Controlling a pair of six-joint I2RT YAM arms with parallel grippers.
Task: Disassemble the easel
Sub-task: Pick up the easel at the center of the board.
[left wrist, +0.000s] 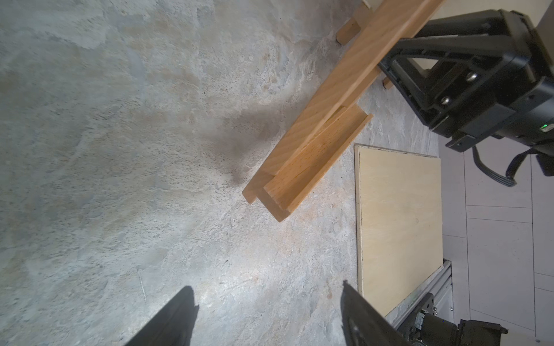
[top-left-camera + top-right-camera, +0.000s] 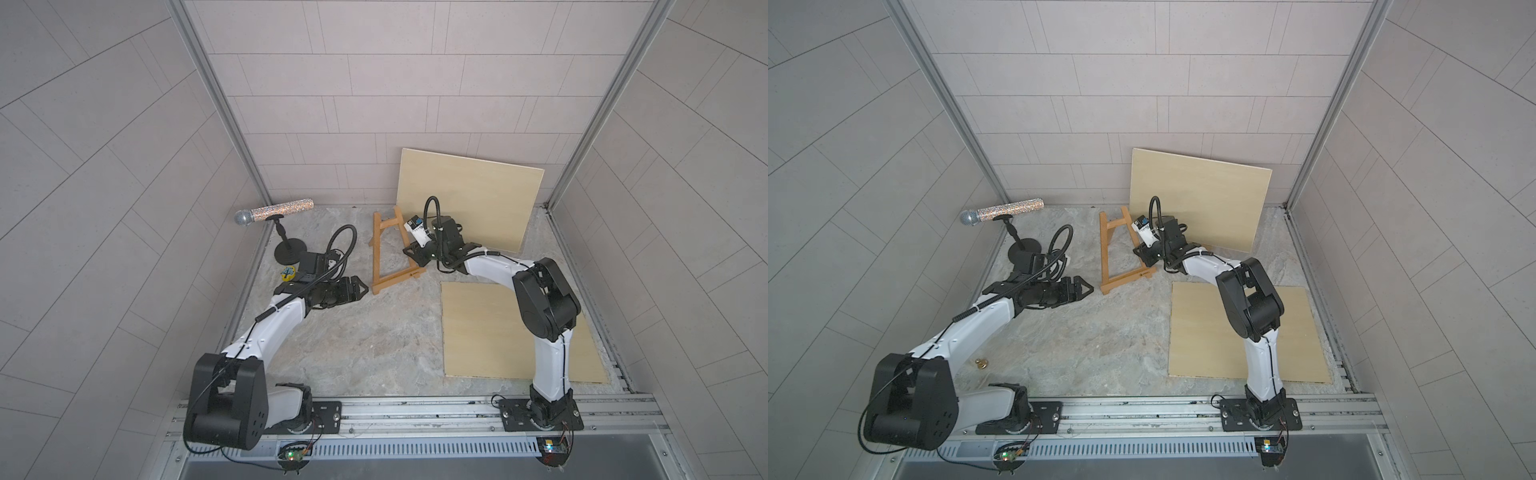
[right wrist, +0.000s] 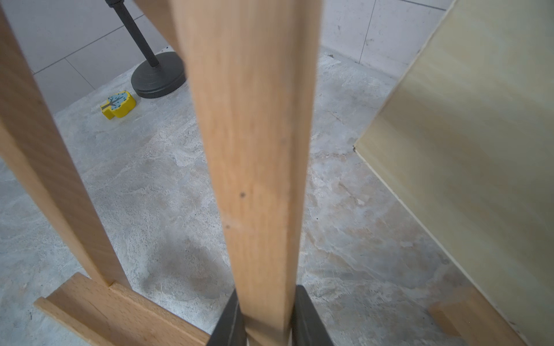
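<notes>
**Easel clamped on one side, other side waiting**

In both top views: small wooden A-frame easel (image 2: 399, 280) (image 2: 1127, 281) upright toward the back of the grey stone surface (image 2: 353, 345). Right jaws closed on one side of it, likely to steady the frame for pulling apart. Right arm (image 2: 498, 266) folded at the elbow, wrist low. Left arm (image 2: 274, 320) stretched low, left jaws just short of the easel's foot.

Left wrist view: left jaws wide, empty, aimed at the ledge (image 1: 305, 161).

Right wrist view: leg (image 3: 257, 149) squeezed between dark pads (image 3: 308, 317).
</notes>
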